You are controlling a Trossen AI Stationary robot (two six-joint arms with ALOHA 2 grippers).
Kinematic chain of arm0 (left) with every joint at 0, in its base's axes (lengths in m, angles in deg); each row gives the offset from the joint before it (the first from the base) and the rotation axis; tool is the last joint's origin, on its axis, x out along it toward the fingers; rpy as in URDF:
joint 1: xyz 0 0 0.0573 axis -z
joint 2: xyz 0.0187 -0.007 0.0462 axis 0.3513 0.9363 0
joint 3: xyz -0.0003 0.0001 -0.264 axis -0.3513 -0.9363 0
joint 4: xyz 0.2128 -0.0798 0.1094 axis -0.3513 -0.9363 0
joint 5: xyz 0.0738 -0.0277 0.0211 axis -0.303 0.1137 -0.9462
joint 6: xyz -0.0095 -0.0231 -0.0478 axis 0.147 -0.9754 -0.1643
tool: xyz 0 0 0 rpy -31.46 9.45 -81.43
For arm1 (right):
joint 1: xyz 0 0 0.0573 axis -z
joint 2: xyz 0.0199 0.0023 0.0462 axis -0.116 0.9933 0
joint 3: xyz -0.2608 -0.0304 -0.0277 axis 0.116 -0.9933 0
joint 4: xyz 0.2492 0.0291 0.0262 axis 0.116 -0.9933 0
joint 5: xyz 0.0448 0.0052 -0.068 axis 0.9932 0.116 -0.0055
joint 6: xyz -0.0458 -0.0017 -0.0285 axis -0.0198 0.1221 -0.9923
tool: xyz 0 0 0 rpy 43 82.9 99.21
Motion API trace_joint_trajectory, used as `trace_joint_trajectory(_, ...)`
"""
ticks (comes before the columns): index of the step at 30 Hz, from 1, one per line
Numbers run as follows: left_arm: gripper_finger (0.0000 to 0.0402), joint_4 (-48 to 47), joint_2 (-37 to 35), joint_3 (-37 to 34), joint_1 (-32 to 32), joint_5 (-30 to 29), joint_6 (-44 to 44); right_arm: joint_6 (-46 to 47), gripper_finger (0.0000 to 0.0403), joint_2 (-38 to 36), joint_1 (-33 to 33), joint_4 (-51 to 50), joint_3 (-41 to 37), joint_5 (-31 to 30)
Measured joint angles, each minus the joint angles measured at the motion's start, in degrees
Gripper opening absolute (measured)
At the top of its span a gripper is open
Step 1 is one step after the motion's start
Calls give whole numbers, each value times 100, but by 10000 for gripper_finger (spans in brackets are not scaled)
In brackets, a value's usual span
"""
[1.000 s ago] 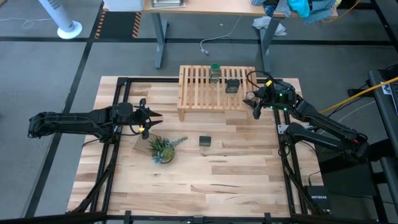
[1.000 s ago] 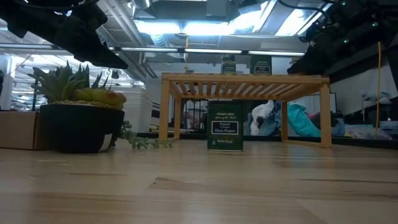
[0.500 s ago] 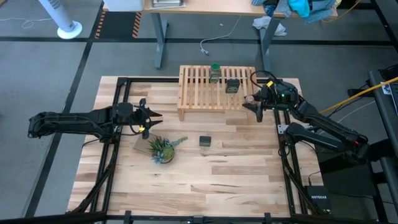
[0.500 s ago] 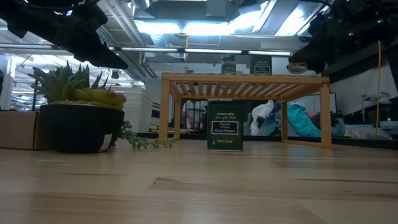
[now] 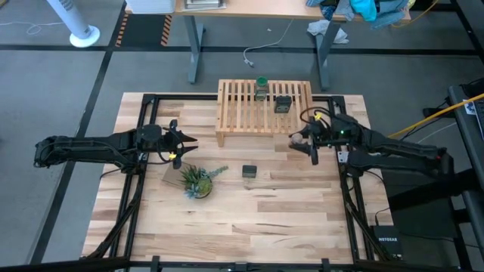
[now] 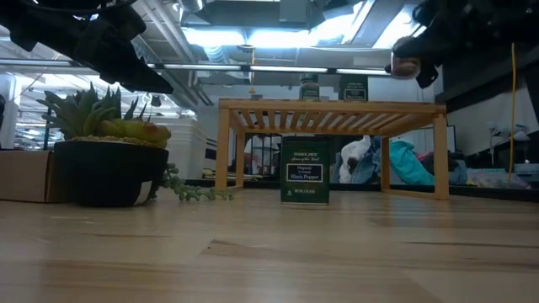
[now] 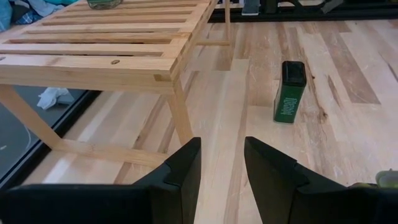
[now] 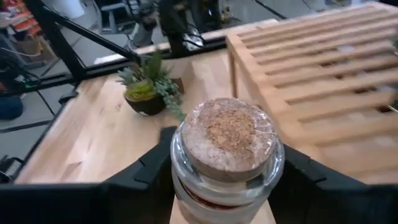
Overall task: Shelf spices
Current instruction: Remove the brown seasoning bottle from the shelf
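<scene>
Butcher-block table [image 5: 287,219] carrying a low slatted wooden shelf [image 5: 240,106] at its far centre. On the shelf top: one green-capped jar [image 5: 262,88] toward the far edge, and one dark tin [image 5: 283,103] just right of it and slightly nearer. A second dark tin [image 5: 249,171], green with a pale label, stands upright on the bare tabletop in front of the shelf, well apart from it. Potted spiky plant [image 5: 196,182] sits left of that tin, with a small cardboard box [image 6: 24,175] beside it. Right gripper [image 5: 302,140] is raised above the table off the shelf's near right corner, its fingers [image 8: 146,171] closed against either side of a small round glass jar [image 8: 225,155] with a cork-coloured top, held upright; in the low view the jar [image 6: 406,67] hangs higher than the shelf top. Left gripper [image 5: 184,140] waits at the left side of the table, raised over the area far of the plant, fingers [image 7: 180,174] set a small gap apart with nothing between them.
</scene>
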Motion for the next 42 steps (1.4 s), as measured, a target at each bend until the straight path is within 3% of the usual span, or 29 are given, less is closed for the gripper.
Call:
trace_joint_trajectory(11, 116, 0, 0, 0, 3, 0, -44, 814, 193, 792, -2295, 526, 4, -2161)
trace_joint_trajectory(19, 116, -4, -2, 0, 4, 2, -41, 1015, 193, 2539, -3519, 2611, 7, -3022)
trace_joint_trajectory(30, 116, -135, -2, 0, 4, 378, -88, 1621, 193, 5278, -4101, 5333, 23, -3421)
trace_joint_trajectory(42, 116, -357, -2, 0, 4, 450, -449, 1412, 193, 7060, -4080, 5593, 864, -3485)
